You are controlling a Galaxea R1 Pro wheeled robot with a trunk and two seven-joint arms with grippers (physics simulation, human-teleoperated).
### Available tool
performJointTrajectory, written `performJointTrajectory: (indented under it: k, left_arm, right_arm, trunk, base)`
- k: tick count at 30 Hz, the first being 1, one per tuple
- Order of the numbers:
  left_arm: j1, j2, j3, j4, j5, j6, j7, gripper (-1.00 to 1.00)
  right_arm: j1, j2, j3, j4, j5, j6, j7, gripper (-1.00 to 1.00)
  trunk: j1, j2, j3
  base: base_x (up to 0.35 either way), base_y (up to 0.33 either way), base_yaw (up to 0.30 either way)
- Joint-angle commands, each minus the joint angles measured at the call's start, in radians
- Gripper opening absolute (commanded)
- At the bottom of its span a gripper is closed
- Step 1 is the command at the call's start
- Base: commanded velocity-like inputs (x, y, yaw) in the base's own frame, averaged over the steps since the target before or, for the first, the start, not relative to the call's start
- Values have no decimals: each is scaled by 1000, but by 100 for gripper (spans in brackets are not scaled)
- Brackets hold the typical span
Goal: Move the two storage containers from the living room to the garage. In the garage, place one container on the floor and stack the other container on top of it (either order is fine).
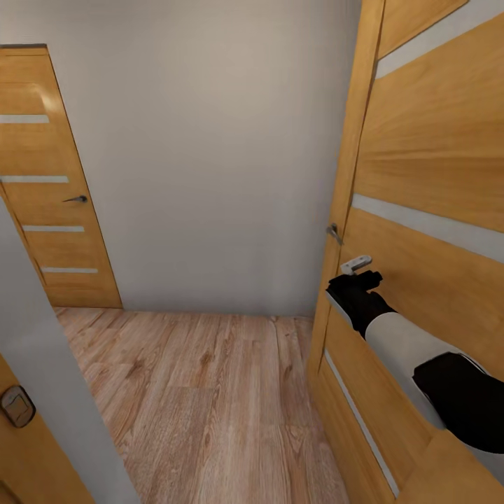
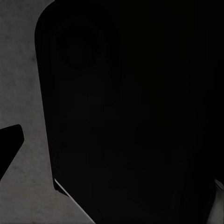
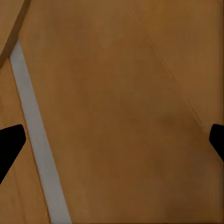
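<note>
Right gripper fingers: two black fingertips [image 3: 10, 140] stood at opposite edges of the right wrist view, spread wide, with nothing between them but door surface.
Right gripper: the right gripper [image 1: 357, 280] sat against or just beside the near door [image 1: 427, 182], close under its handle [image 1: 334, 232]; contact could not be confirmed. The head view did not show the jaws clearly.
Reason for the pose (judgement): the arm was held out at the door face, most likely to push the leaf or steady it while the base passed through.
Left gripper fingers: one black fingertip [image 2: 8, 144] showed at the edge of the left wrist view; the other was not made out, so the spread could not be told.
Left wrist surroundings: a large dark rounded shape [image 2: 130, 112] blocked most of the view, over a mottled grey surface [image 2: 23, 70]. What the shape was could not be told.
Doors counted: two orange-wood doors with pale strips, the near one at the right edge of the floor, the far door [image 1: 49, 182] at the left end of the white wall [image 1: 217, 140], shut, with one dark handle [image 1: 75, 199].
Floor: light wood plank floor [image 1: 203, 392], running to the wall's foot.
Other fittings: one small wall plate [image 1: 17, 406] on a wood surface at the lower left.
Storage containers counted: none at this moment; their place could not be stated.
Task progress (judgement): robot in transit between rooms; no stacking evident.
</note>
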Motion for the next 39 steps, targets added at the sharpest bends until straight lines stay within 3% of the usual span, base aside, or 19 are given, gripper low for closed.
performJointTrajectory:
  k: [1, 8, 15, 24, 39]
  left_arm:
    - [0, 0, 0, -1, 0, 0, -1, 100]
    - [0, 0, 0, -1, 0, 0, -1, 100]
    - [0, 0, 0, -2, 0, 0, -1, 100]
    - [0, 0, 0, -2, -1, -2, -1, 100]
    - [0, 0, -1, -13, -2, -2, -1, 100]
  right_arm:
    - [-4, -32, 11, -1, 23, 21, -11, 100]
    - [-17, -46, 11, 6, -11, 20, -11, 100]
    - [-17, -25, 13, 4, -17, 24, -12, 100]
    - [-17, 46, 13, -13, -15, 41, -14, 100]
    - [-15, 219, 3, -17, -21, -17, -3, 100]
  trunk:
    - [0, -1, -1]
    - [0, -1, -1]
    - [0, -1, -1]
    - [0, -1, -1]
    - [0, -1, -1]
  base:
    - [0, 0, 0]
    - [0, 0, 0]
    - [0, 0, 0]
    - [0, 0, 0]
    - [0, 0, 0]
